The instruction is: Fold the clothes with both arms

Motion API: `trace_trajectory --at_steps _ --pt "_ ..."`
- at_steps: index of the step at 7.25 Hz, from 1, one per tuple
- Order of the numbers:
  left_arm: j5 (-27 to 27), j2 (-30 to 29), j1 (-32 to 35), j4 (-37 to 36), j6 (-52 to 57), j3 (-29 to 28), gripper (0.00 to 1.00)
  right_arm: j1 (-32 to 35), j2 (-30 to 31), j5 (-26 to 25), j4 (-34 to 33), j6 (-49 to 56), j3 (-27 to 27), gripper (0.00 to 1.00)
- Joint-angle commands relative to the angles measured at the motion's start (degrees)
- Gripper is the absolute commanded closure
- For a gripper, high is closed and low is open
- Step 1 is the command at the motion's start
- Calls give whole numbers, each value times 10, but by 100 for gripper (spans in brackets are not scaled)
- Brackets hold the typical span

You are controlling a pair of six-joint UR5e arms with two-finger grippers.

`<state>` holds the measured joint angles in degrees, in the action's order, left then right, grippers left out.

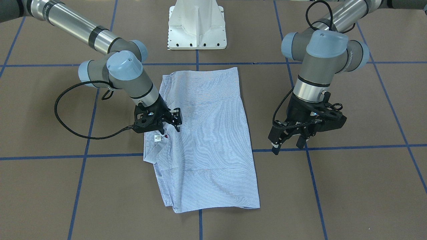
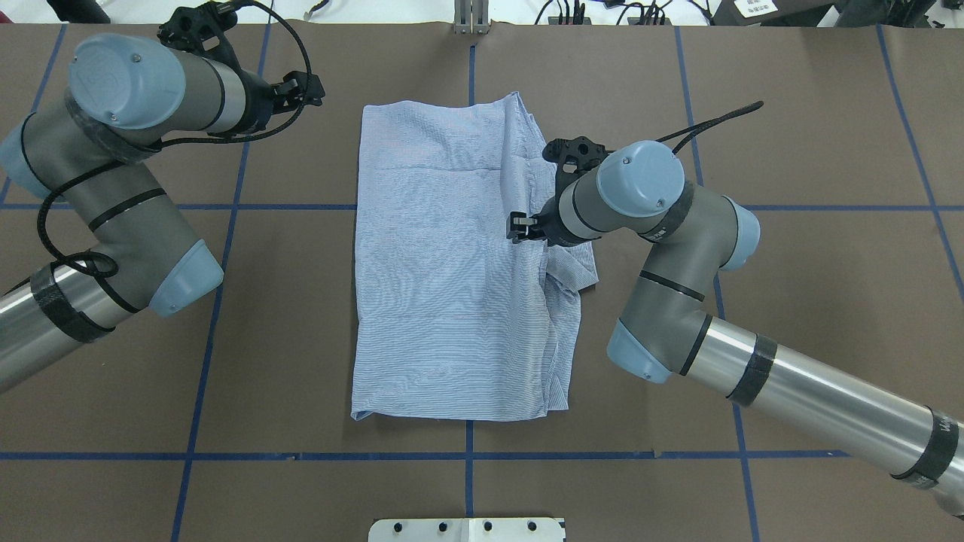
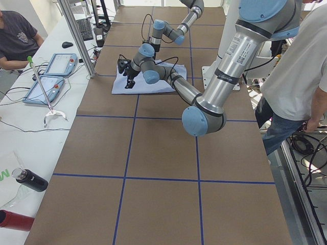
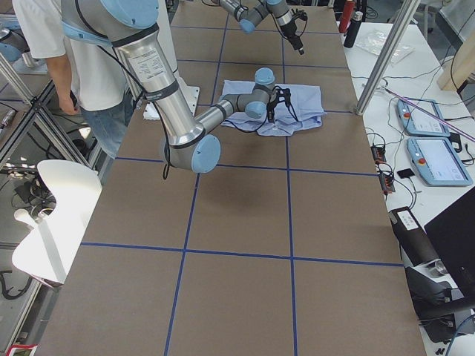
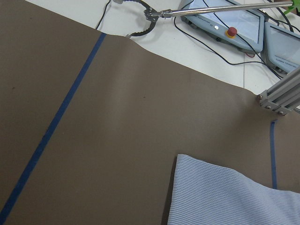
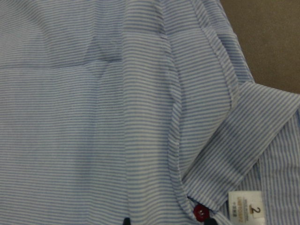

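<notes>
Brown paper crossed by blue tape lines covers the table (image 2: pixel 828 301). In the overhead view the left arm (image 2: pixel 120 188) comes in from 9 o'clock and the right arm (image 2: pixel 678 256) from 4 o'clock.

The light blue striped shirt (image 2: pixel 444 286) lies at the table's middle, folded into a tall rectangle. Looser layers are bunched along its 3 o'clock edge.

The white pedestal base (image 1: pixel 196 25) sits at 12 o'clock in the front-facing view.

The right gripper (image 2: pixel 518 228) hovers low over the shirt's 3 o'clock edge. Its fingers are spread, and both dark tips show apart at the bottom of its wrist view.

The left gripper (image 1: pixel 287 148) hangs over bare table between 10 and 11 o'clock from the shirt in the overhead view, clear of the cloth, with its fingers also spread.

A small white label (image 6: pixel 243 206) sits by the collar fold, just beside a dark red button (image 6: pixel 200 212).
</notes>
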<state>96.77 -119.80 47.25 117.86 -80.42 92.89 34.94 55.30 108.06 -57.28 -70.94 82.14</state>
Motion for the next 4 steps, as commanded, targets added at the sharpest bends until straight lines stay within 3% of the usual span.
trace_trajectory --at_steps 1,2,4 --pt "0 1 0 0 0 0 0 0 0 0 5 2 2 76" --pt "0 0 1 0 0 1 0 5 1 0 7 4 5 75" --pt "-1 1 2 0 0 4 0 12 1 -7 5 3 28 44"
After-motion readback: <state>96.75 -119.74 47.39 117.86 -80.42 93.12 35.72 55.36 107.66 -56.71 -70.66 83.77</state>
